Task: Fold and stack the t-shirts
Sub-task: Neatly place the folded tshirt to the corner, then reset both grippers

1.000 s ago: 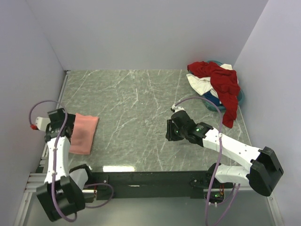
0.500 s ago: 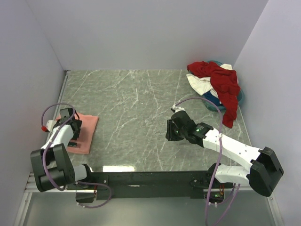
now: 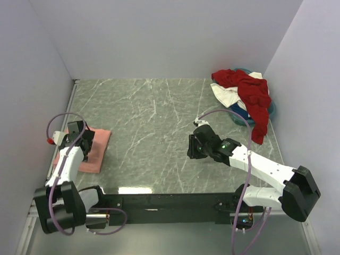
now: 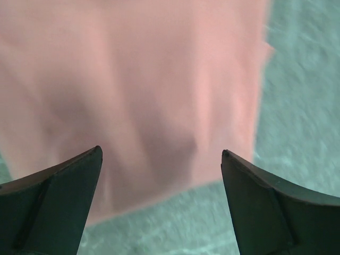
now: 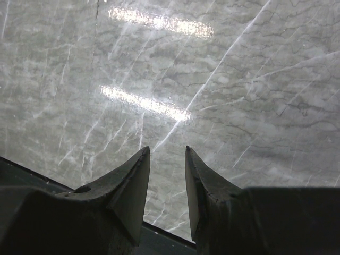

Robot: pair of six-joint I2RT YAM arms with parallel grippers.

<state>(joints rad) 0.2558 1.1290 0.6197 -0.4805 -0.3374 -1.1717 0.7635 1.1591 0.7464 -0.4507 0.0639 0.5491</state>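
The salmon-pink t-shirt [image 3: 98, 149] lies folded flat at the table's left edge. It fills most of the left wrist view [image 4: 138, 79]. My left gripper [image 3: 84, 144] hovers just over its left part, open wide and empty [image 4: 162, 154]. The dark red t-shirt [image 3: 251, 93] is draped over a heap at the back right, on top of the white t-shirt [image 3: 224, 94] and the teal-blue t-shirt [image 3: 240, 115], which is mostly hidden. My right gripper [image 3: 192, 147] is low over bare table right of centre, its jaws a narrow gap apart and empty [image 5: 166, 150].
The marble table [image 3: 154, 122] is walled on the left, back and right. Its dark front edge [image 5: 32, 170] lies some way in front of my right gripper. The left arm's cable [image 3: 56, 121] loops beside the pink shirt.
My left arm has swung and dropped lower, bringing its gripper over the pink shirt, which lies as it did before. The right arm and the heap have not moved.
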